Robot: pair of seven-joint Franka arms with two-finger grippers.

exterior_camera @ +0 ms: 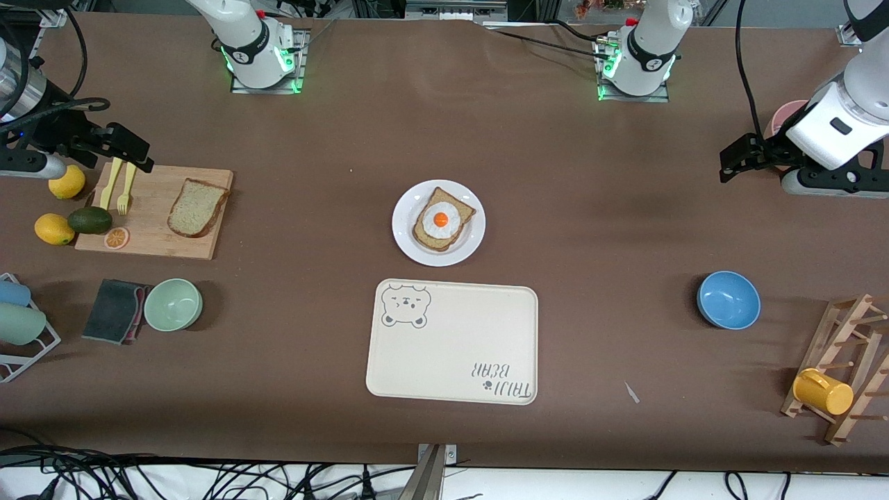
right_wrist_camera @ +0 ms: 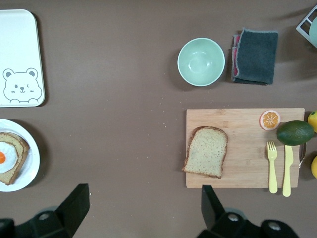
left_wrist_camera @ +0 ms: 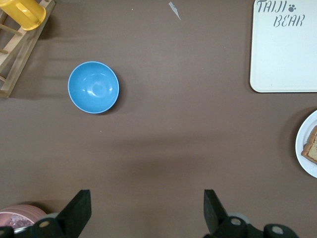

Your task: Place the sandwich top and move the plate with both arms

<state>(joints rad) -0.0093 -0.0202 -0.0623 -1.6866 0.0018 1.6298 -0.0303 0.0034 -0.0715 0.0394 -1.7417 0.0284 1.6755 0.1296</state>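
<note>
Bench [exterior_camera: 590,229]: brown covering, both arms' bases along the edge farthest from the front camera.

Plate [exterior_camera: 404,236]: round, white, mid-bench. Carries a bread slice topped with a fried egg [exterior_camera: 440,220]. Cut off at the frame edge in both wrist views.

Sandwich top [exterior_camera: 196,207]: plain bread slice, darker crust, lying flat on the cutting board [exterior_camera: 156,239] toward the right arm's end of the bench, well apart from the plate. Nothing touches it.

Cutting board, other contents: yellow fork [right_wrist_camera: 272,166] and yellow knife [right_wrist_camera: 287,168] side by side, an orange slice [exterior_camera: 117,238], an avocado [exterior_camera: 89,220] overlapping the board's edge. Two lemons, one [exterior_camera: 54,228] just beside the avocado, another [exterior_camera: 67,182] partly covered by the right arm in the front view; both cut off in the right wrist view.

Tray [exterior_camera: 451,361]: cream, rectangular, bear drawing, nearer the front camera than the plate, bare.

Right hand [right_wrist_camera: 143,206]: over the bench by the cutting board's edge, fingers spread wide, holding nothing. Fingertips alone show in its wrist view.

Left hand [left_wrist_camera: 147,210]: over bare bench toward the left arm's end, fingers spread wide, holding nothing.

Green bowl [exterior_camera: 173,304] just beside a dark folded cloth [exterior_camera: 113,310]. Blue bowl [exterior_camera: 728,299] toward the left arm's end. Wooden rack [exterior_camera: 851,375] with a yellow mug [exterior_camera: 823,392], cut off at the frame edge. A pink item behind the left arm is mostly hidden, kind unclear.
</note>
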